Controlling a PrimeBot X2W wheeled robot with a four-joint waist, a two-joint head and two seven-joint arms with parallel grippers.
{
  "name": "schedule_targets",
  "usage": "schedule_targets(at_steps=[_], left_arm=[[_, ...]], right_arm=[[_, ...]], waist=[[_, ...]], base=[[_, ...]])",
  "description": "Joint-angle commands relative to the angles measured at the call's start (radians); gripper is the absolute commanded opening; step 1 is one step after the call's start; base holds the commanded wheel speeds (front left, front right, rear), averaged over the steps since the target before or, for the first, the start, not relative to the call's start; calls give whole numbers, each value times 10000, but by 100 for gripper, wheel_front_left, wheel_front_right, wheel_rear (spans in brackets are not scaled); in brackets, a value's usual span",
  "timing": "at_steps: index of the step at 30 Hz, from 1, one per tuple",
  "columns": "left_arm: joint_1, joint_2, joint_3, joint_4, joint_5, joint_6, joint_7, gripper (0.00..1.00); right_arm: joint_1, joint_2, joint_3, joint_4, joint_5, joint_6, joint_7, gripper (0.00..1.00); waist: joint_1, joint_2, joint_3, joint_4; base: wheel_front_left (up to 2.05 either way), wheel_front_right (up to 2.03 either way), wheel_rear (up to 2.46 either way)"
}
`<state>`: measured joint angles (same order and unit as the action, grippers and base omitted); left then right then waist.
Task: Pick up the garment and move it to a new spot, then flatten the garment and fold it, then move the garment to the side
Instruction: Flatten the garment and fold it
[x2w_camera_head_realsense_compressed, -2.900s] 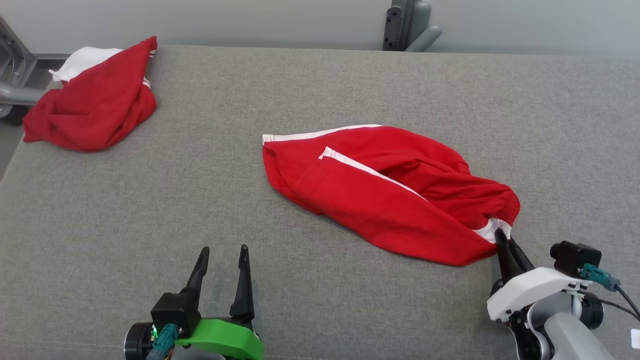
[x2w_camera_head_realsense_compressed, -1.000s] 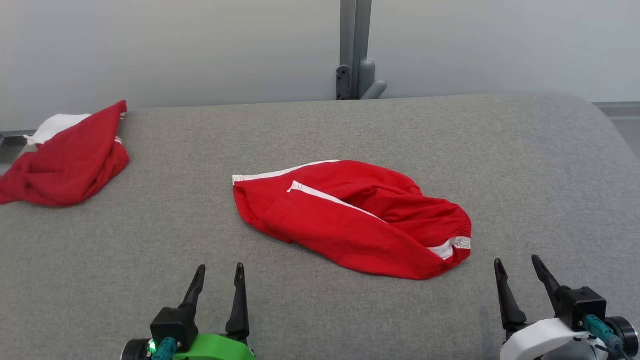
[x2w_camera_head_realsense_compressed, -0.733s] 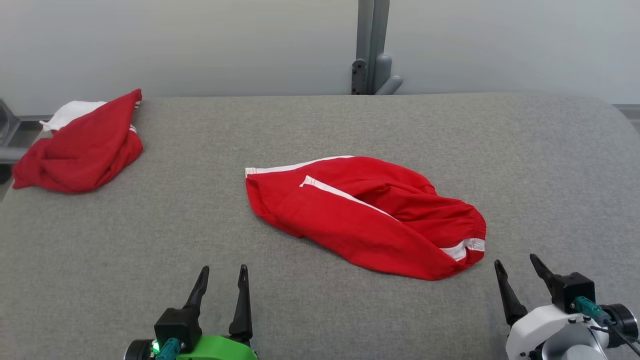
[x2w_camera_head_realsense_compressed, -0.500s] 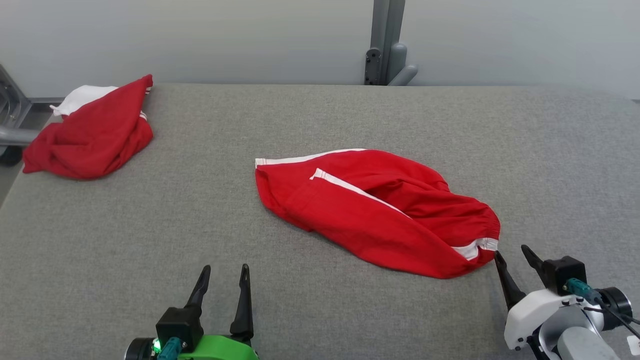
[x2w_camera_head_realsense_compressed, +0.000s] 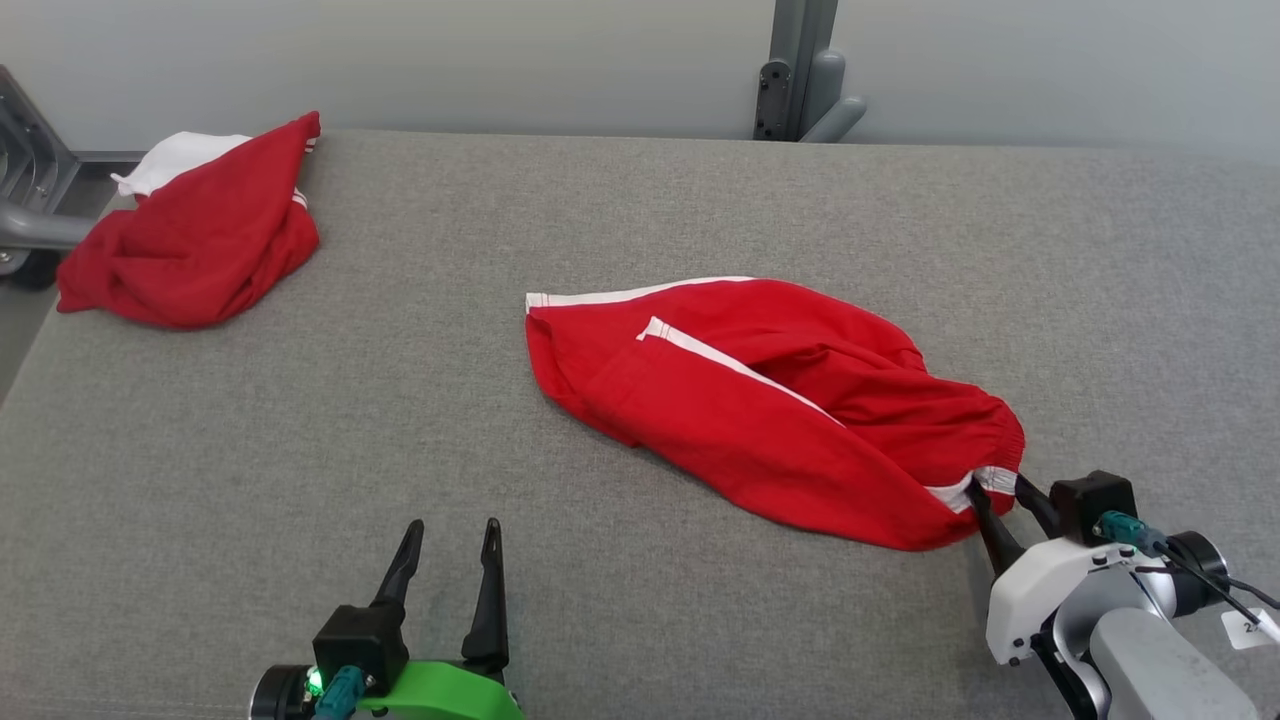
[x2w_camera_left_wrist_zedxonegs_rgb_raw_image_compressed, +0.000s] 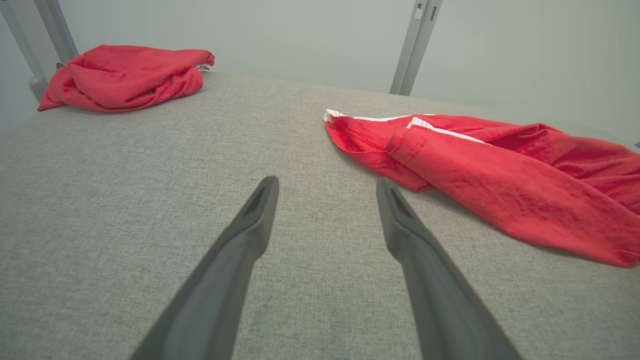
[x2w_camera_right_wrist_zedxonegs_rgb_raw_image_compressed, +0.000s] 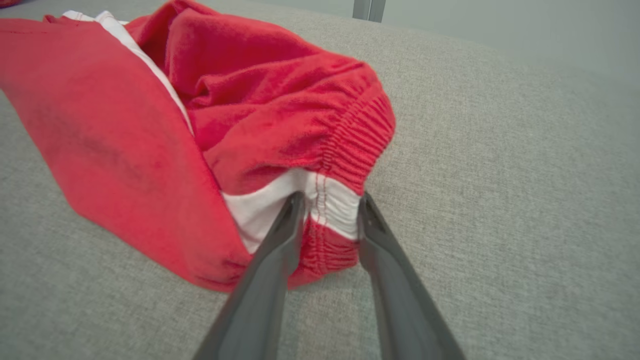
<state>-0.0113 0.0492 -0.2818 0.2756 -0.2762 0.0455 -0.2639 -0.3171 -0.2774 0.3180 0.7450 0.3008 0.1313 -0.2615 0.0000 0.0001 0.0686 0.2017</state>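
The garment (x2w_camera_head_realsense_compressed: 760, 410) is a pair of red shorts with white side stripes, lying crumpled across the middle of the grey padded table (x2w_camera_head_realsense_compressed: 300, 420). My right gripper (x2w_camera_head_realsense_compressed: 996, 487) is at its near right end. In the right wrist view the two fingers straddle the elastic waistband (x2w_camera_right_wrist_zedxonegs_rgb_raw_image_compressed: 330, 215) of the garment (x2w_camera_right_wrist_zedxonegs_rgb_raw_image_compressed: 125, 125); my right gripper (x2w_camera_right_wrist_zedxonegs_rgb_raw_image_compressed: 330, 200) is half closed, with the jaws still apart. My left gripper (x2w_camera_head_realsense_compressed: 452, 525) stands open above bare table at the lower left, holding nothing. In the left wrist view my left gripper (x2w_camera_left_wrist_zedxonegs_rgb_raw_image_compressed: 325, 182) points past the garment (x2w_camera_left_wrist_zedxonegs_rgb_raw_image_compressed: 500, 165).
A second red and white garment (x2w_camera_head_realsense_compressed: 190, 240) lies bunched at the table's far left corner, also seen as a red heap (x2w_camera_left_wrist_zedxonegs_rgb_raw_image_compressed: 125, 75). A grey metal post (x2w_camera_head_realsense_compressed: 800, 70) stands behind the far edge. A metal frame (x2w_camera_head_realsense_compressed: 30, 200) sits past the left edge.
My right gripper has moved forward to the waistband and its jaws have narrowed around it. The head camera has tilted down and turned, shifting the whole picture. The left gripper is unchanged.
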Motion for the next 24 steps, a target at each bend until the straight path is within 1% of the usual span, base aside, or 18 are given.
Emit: schedule_targets(at_steps=[1, 3, 5, 6, 11, 15, 18, 21, 24], left_arm=[[-146, 22, 26, -24, 53, 37, -5, 100], [-160, 22, 39, -31, 62, 35, -5, 100], [-169, 22, 59, -54, 53, 53, -5, 100], [-175, 22, 57, -60, 50, 56, -5, 100], [-440, 22, -128, -68, -99, -64, -5, 100], [-1224, 22, -618, 93, -112, -279, -5, 100], [-2177, 24, -1217, 845, -335, -436, 89, 100], [-3456, 25, -1822, 1858, -580, -517, 678, 100], [-4633, 30, -2184, 2861, -1109, -425, 1332, 100]], right_arm=[[-205, -73, 132, 82, 110, -10, -40, 49], [-351, -129, 324, 174, 251, -10, -44, 36], [-463, -133, 465, 180, 338, -10, -47, 13], [-499, -145, 514, 151, 361, -10, -46, 0], [-513, -136, 691, -273, 378, -10, -45, 0], [-290, 31, 823, -842, 149, -10, -46, 0], [-108, 193, 919, -1191, -106, -10, -45, 0], [9, 388, 1097, -1400, -332, -10, -47, 0], [-80, 537, 1305, -1476, -442, -10, -47, 0]], waist=[[0, -1, 38, -27], [0, -1, 74, -48], [0, -1, 104, -96], [0, -1, 120, -130], [0, -1, 199, -394], [0, -1, 309, -742], [0, -1, 425, -1038], [0, -1, 575, -1344], [0, -1, 750, -1644]], base=[[0, 0, 0], [0, 0, 0], [0, 0, 0], [0, 0, 0], [0, 0, 0], [0, 0, 0], [0, 0, 0], [0, 0, 0], [0, 0, 0]])
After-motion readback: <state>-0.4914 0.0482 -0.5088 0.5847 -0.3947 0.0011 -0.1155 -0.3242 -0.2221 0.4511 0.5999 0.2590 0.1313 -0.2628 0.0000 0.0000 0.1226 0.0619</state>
